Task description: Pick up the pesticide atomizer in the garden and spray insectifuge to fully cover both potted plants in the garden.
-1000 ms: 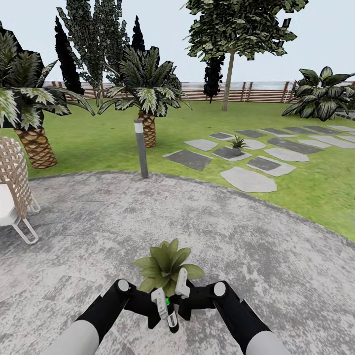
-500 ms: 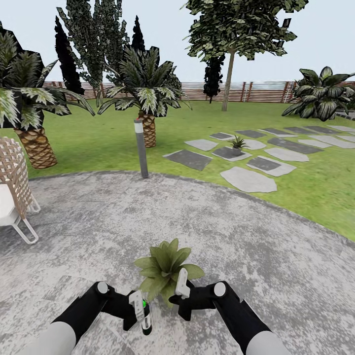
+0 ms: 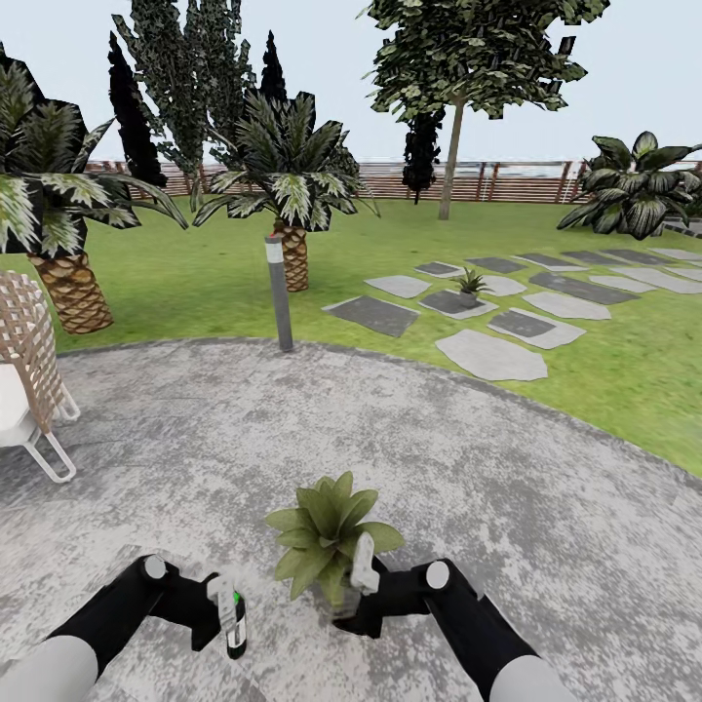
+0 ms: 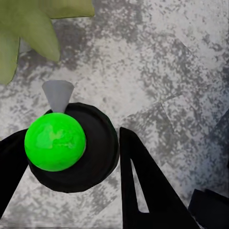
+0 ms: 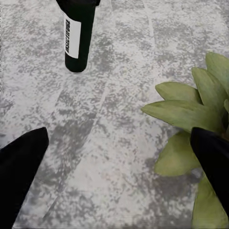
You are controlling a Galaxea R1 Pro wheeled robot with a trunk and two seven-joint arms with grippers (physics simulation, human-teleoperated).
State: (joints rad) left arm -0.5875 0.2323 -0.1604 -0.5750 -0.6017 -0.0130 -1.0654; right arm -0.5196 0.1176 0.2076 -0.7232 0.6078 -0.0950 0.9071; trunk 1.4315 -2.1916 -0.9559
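Head view: the spray bottle [image 3: 235, 624], clamped in the left gripper [image 3: 227, 606], has been carried left of the near potted plant [image 3: 331, 534], perhaps repositioned for spraying; the right gripper [image 3: 363, 575] is spread, empty.

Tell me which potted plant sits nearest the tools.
The potted plant on the grey patio, right beside the right tool. The other potted plant stands far off among the stepping stones.

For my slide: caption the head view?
Left hand holds pesticide atomizer beside potted plant on the patio.
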